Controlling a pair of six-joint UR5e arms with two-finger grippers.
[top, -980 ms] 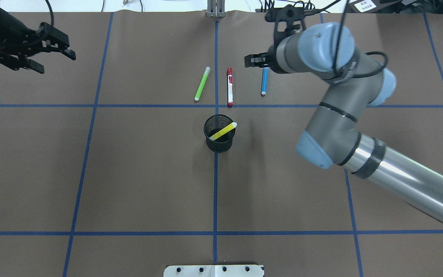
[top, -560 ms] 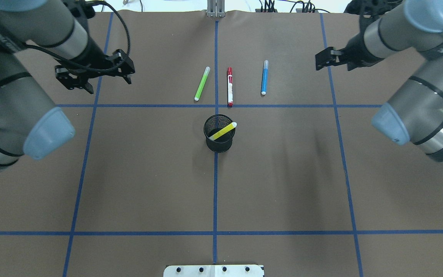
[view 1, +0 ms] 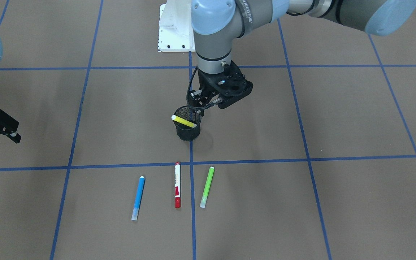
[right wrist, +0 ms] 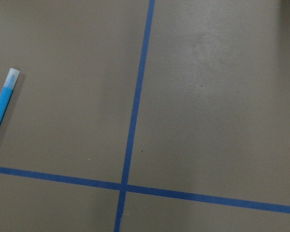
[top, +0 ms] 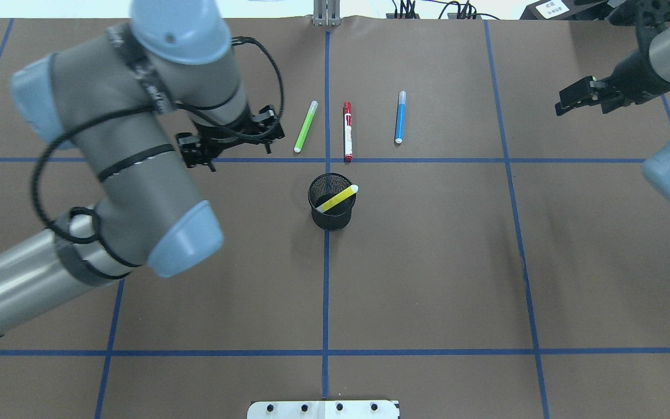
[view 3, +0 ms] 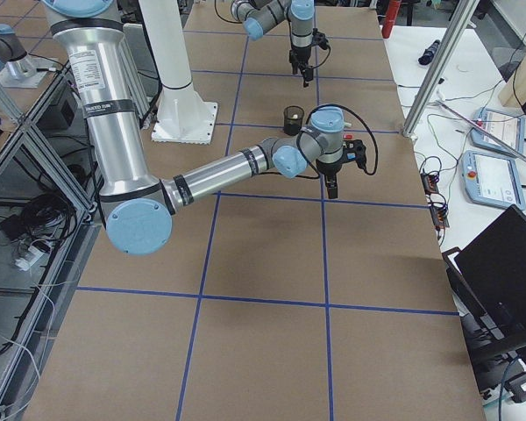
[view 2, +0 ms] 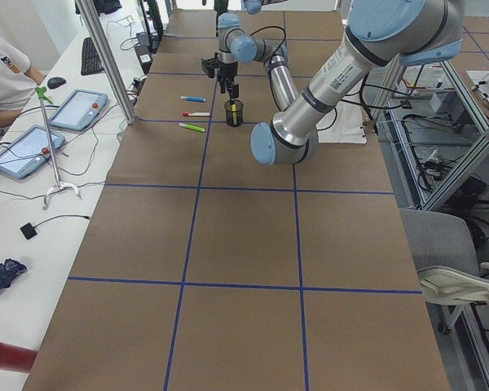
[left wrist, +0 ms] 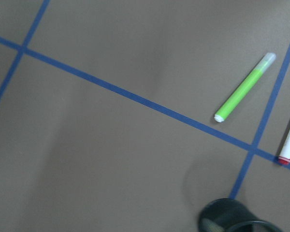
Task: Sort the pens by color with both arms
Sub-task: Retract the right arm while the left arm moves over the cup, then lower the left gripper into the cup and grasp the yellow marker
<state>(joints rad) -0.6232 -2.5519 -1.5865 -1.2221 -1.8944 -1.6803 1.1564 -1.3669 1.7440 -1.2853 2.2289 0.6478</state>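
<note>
1. The yellow pen (top: 338,198) leans in the black mesh cup (top: 331,218), its white end propped on the rim. It lies inward of my left gripper (top: 230,145) and closer to my base. It looks like the one pen not yet laid out.
2. The green pen (top: 306,126), red marker (top: 347,131) and blue pen (top: 399,117) lie flat in a row beyond the cup. They are roughly parallel and apart, I judge so each colour keeps its own spot.
3. The green pen is just inward of my left jaws, which stand spread and empty above the table (top: 428,262), probably ready to take the yellow pen.
4. My right gripper (top: 579,99) hangs well outward of the blue pen. Its jaws look parted and hold nothing, which leaves the middle free for my left arm.
</note>
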